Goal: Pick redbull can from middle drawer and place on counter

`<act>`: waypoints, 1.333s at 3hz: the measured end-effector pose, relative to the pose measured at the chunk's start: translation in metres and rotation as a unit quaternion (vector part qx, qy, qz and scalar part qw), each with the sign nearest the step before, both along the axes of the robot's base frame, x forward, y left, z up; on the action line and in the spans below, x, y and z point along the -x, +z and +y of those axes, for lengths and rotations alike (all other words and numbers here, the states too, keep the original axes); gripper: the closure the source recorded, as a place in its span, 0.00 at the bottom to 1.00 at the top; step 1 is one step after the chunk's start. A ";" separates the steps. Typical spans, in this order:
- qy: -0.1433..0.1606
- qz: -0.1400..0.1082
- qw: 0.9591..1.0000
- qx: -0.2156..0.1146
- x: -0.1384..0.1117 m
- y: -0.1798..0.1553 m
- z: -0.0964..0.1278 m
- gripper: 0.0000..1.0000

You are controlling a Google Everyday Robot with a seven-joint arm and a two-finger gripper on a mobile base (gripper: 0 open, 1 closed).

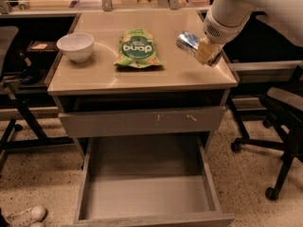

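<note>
My gripper [201, 50] is shut on the redbull can [188, 42], holding it tilted on its side above the right part of the counter [142, 77]. The can's shiny end points left, toward the green snack bag. The white arm comes in from the upper right. Below, the middle drawer [147, 193] is pulled out and its grey floor is bare.
A green snack bag [137, 48] lies mid-counter and a white bowl [75, 46] stands at the left. A scratched grey drawer front [142, 122] is closed above the open drawer. Office chairs stand at the right [284, 126] and left [14, 79]. A cluttered bench runs behind.
</note>
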State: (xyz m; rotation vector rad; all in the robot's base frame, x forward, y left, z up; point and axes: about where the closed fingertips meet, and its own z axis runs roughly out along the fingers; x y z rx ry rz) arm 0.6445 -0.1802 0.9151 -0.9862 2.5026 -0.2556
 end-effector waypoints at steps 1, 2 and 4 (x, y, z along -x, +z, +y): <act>0.010 0.012 1.000 -0.004 -0.027 -0.016 0.017 1.00; 0.014 0.023 1.000 -0.010 -0.045 -0.039 0.025 1.00; 0.017 0.043 0.999 -0.018 -0.061 -0.075 0.029 1.00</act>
